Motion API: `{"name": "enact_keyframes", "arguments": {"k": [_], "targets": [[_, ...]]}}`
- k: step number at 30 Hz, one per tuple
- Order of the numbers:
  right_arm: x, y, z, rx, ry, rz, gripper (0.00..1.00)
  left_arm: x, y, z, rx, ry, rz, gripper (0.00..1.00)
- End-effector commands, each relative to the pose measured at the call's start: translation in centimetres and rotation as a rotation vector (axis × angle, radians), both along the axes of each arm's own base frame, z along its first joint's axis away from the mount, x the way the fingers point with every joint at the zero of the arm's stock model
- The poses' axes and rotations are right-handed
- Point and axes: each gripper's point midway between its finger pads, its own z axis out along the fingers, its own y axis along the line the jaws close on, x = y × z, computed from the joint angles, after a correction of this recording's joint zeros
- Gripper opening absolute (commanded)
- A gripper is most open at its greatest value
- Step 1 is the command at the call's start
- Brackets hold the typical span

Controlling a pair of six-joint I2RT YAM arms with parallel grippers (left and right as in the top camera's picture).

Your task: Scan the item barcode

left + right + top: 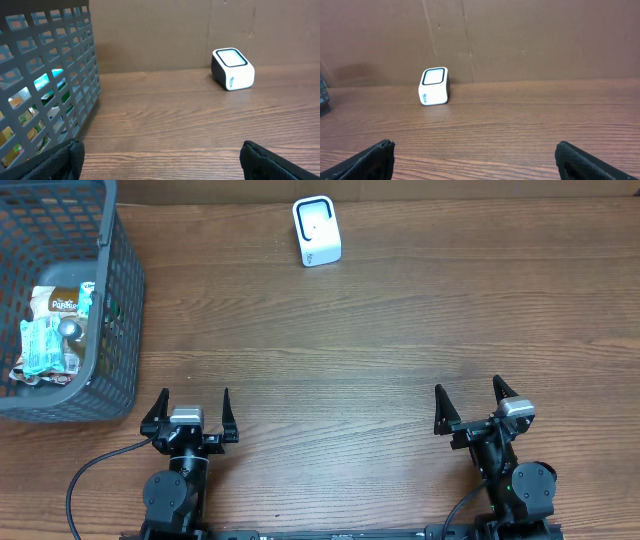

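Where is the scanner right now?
Overhead, the white scanner stands alone near the far edge of the table, about midway across, right of the grey basket.

Wood-grain table (pixel 380 350), glossy white scanner (pixel 317 231), plastic basket (pixel 120 300)

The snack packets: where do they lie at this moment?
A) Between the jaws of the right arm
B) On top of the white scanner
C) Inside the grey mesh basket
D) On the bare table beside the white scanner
C: in the overhead view the snack packets lie at the bottom of the grey mesh basket, far from the white scanner, which stands alone on the wood.
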Motion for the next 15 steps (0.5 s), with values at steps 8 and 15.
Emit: {"name": "enact_keyframes", "arguments": {"k": [8,15], "targets": [[0.04,-0.15,-0.16,-0.008,-0.006,-0.008,1.0,-0.01,0.25,0.63,0.011,-0.029,0.009,1.0],[0.04,-0.15,-0.16,-0.008,-0.006,-0.008,1.0,0.0,0.38,0.93,0.01,-0.041,0.017,0.99]]}}
